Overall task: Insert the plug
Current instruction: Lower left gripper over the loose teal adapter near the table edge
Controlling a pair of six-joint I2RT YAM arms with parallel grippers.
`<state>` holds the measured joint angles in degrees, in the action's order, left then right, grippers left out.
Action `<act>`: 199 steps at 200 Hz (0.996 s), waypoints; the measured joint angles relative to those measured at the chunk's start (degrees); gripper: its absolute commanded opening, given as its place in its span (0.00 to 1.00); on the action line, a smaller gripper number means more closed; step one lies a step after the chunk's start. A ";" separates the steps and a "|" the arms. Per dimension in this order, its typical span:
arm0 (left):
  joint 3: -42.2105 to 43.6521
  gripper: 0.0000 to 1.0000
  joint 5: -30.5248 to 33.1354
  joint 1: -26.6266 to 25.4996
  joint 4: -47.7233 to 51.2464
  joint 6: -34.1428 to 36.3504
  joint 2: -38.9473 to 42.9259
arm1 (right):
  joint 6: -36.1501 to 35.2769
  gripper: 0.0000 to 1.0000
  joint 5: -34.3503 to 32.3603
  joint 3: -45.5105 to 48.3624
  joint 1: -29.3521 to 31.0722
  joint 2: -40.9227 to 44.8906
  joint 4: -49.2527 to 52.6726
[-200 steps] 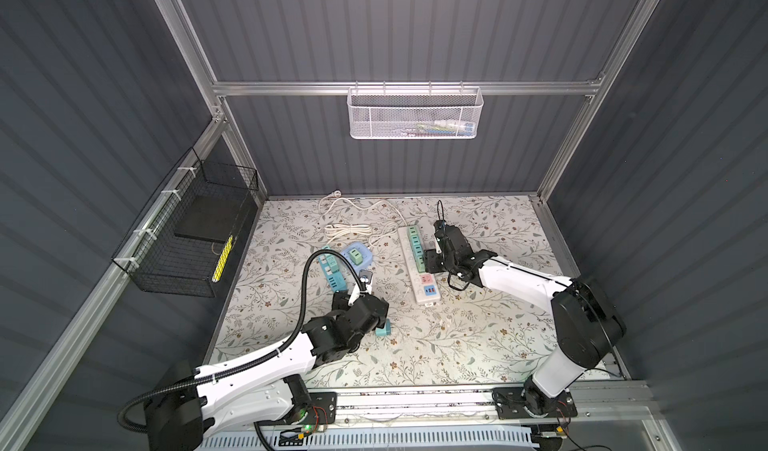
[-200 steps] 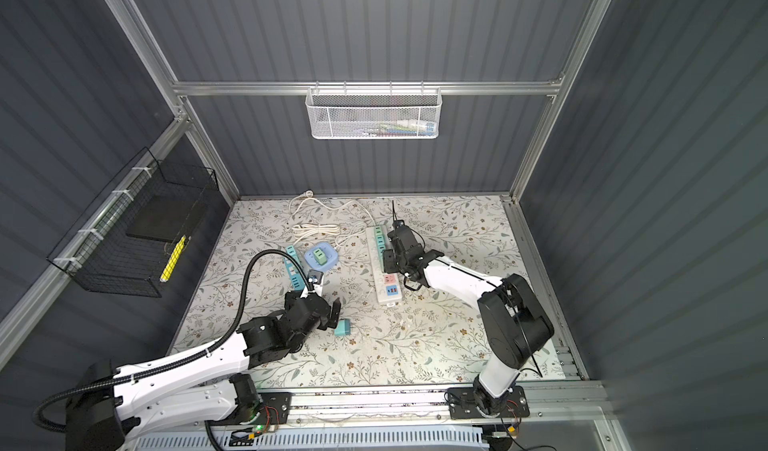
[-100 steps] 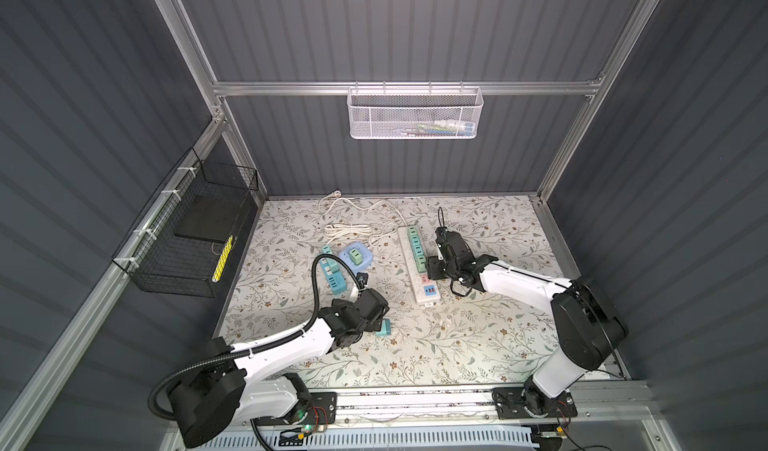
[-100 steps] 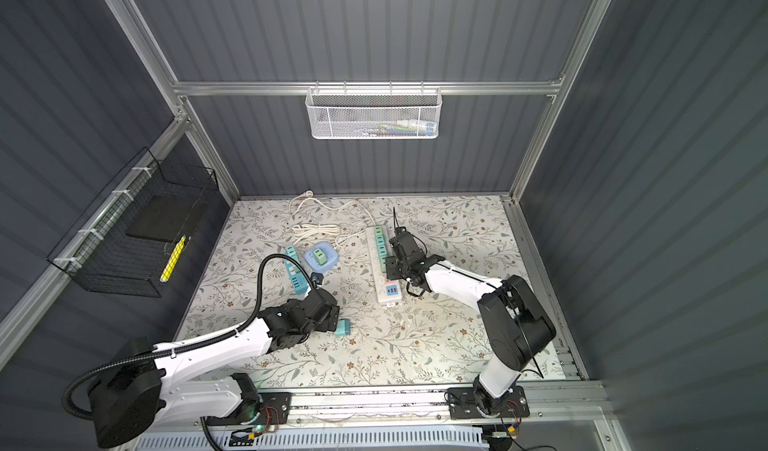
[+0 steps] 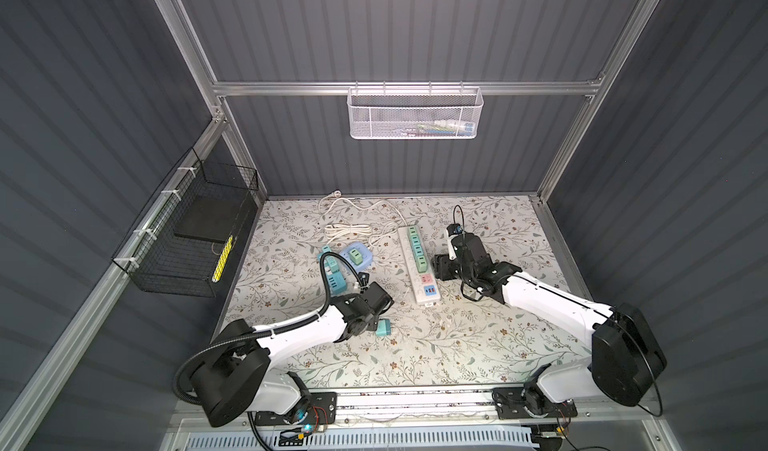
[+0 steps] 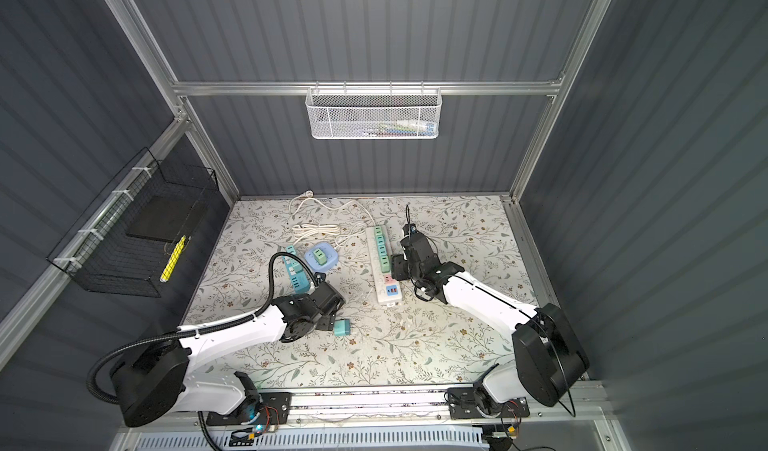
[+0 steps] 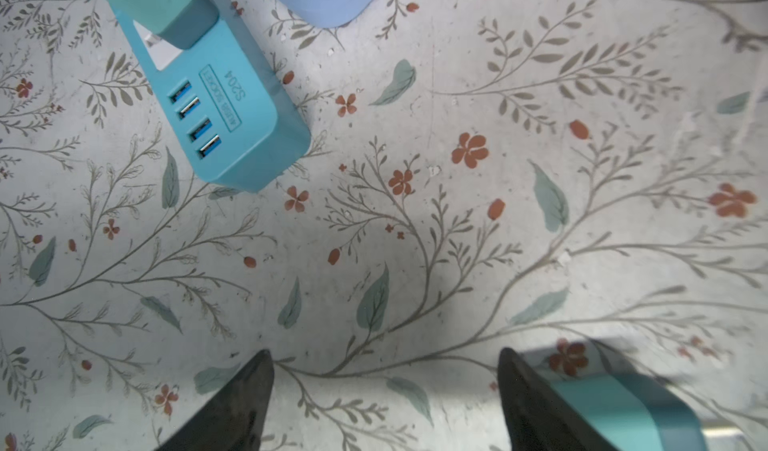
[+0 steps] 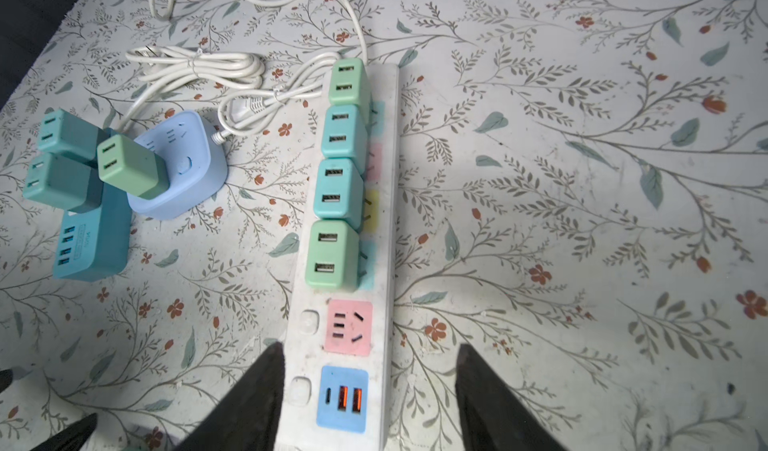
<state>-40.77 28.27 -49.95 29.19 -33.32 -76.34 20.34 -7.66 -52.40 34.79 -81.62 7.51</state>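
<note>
A loose teal plug (image 5: 383, 328) (image 6: 343, 327) lies on its side on the floral table. My left gripper (image 5: 368, 318) (image 7: 383, 351) hangs low right beside it, open, with only bare table between its fingers. The plug (image 7: 623, 411) rests against the outer side of one finger. A long white power strip (image 5: 417, 262) (image 8: 386, 203) holds several green and teal plugs, and its pink socket (image 8: 348, 326) is empty. My right gripper (image 5: 439, 267) (image 8: 369, 347) is part open in the air, well above the table, just right of the strip.
A teal USB strip (image 5: 332, 276) (image 7: 232, 112) and a pale blue cube socket (image 5: 356, 257) carrying a green plug sit left of the white strip. Coiled white cord (image 5: 347, 229) lies at the back. A black wire basket (image 5: 187, 241) and a white mesh basket (image 5: 415, 112) hang on the walls.
My left arm has sunk low over the table beside the loose plug and its jaws have narrowed somewhat. My right gripper rose a little and shifted slightly sideways.
</note>
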 measured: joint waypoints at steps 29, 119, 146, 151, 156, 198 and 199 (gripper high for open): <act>-3.26 0.90 -1.29 -2.38 3.96 -1.33 2.21 | 0.02 0.66 -0.31 1.31 0.00 0.31 0.26; -13.60 0.96 1.40 -8.09 4.59 -6.40 -17.51 | -0.02 0.72 -0.59 3.13 0.00 2.84 0.28; -13.60 0.94 1.18 -8.09 3.82 -6.51 -18.95 | -0.04 0.73 -0.81 3.72 0.00 4.26 0.26; -13.55 0.94 1.01 -8.11 3.58 -6.54 -18.93 | -0.02 0.73 -0.85 3.85 0.00 4.39 0.26; -13.49 0.93 0.87 -8.13 3.39 -6.60 -18.82 | 0.00 0.73 -0.90 3.96 0.00 4.48 0.26; -9.40 0.93 -1.42 -8.85 1.46 -7.02 -15.21 | 0.04 0.74 -0.83 4.39 0.00 4.55 0.26; -9.31 0.93 -1.44 -8.87 1.46 -7.02 -15.15 | 0.04 0.74 -0.83 4.39 0.00 4.55 0.26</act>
<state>-50.09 26.83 -58.83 30.65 -40.34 -91.48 20.38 -8.49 -48.01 34.79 -77.08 7.77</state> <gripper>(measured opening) 0.930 0.737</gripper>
